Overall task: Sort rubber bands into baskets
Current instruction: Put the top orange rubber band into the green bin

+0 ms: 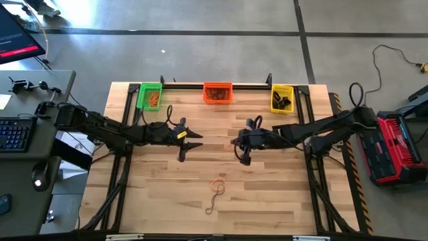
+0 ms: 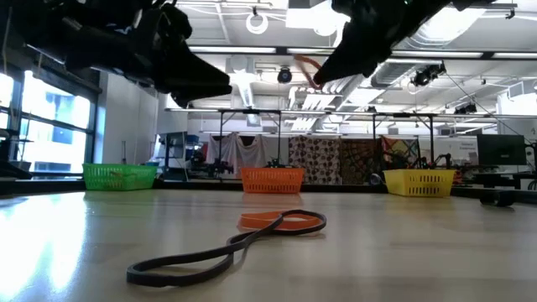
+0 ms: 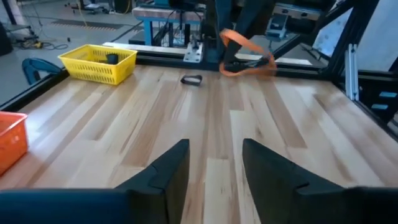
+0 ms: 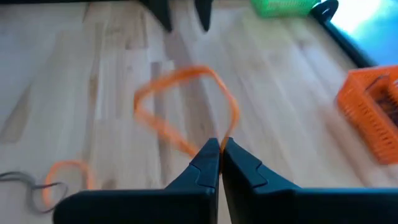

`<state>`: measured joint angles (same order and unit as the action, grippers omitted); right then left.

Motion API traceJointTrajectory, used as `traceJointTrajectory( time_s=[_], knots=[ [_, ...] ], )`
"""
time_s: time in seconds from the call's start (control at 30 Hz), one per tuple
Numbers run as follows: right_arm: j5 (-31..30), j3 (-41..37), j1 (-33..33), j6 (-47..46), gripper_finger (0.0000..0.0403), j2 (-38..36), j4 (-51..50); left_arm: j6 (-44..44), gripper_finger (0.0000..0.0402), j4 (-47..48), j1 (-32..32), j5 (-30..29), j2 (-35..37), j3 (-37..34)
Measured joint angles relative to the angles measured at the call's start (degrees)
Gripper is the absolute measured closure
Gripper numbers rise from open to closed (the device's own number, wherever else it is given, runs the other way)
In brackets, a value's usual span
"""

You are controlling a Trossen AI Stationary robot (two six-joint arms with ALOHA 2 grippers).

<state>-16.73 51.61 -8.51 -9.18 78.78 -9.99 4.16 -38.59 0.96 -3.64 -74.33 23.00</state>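
Pinching an orange rubber band (image 4: 186,106) between fully closed fingers, the right gripper (image 4: 220,163) hangs above mid-table, so I'd pass it to the left gripper for the green basket and release only once the left has closed on it. Left gripper (image 3: 214,163) hovers opposite with its fingers apart, holding nothing. Another orange band (image 1: 219,187) and a dark band (image 1: 213,203) lie on the table (image 1: 267,194) nearer the front.
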Motion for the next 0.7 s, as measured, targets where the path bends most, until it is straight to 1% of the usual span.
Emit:
traceJointTrajectory(
  time_s=[0.13,0.3,0.47,0.63,0.7],
  knots=[
    [-3.6,0.1,-1.1,1.7,0.0402,0.0,2.2,0.3,0.0236,0.0,0.6,0.0,-3.7,3.4],
    [-4.3,0.1,-1.9,1.8,0.0402,0.0,3.0,1.6,0.0214,-0.2,0.7,-0.2,-9.5,8.4],
    [-5.8,0.1,-2.5,2.0,0.0403,0.0,2.9,2.3,0.0203,-0.4,0.9,-0.9,-14.8,13.5],
    [-6.7,0.1,-2.5,2.2,0.0403,0.0,2.4,2.3,0.0197,-0.1,2.0,-0.8,-18.2,16.9],
    [-6.8,0.1,-2.5,2.2,0.0403,0.0,2.3,2.3,0.0196,-0.4,2.3,0.3,-19.2,18.1]
  ],
)
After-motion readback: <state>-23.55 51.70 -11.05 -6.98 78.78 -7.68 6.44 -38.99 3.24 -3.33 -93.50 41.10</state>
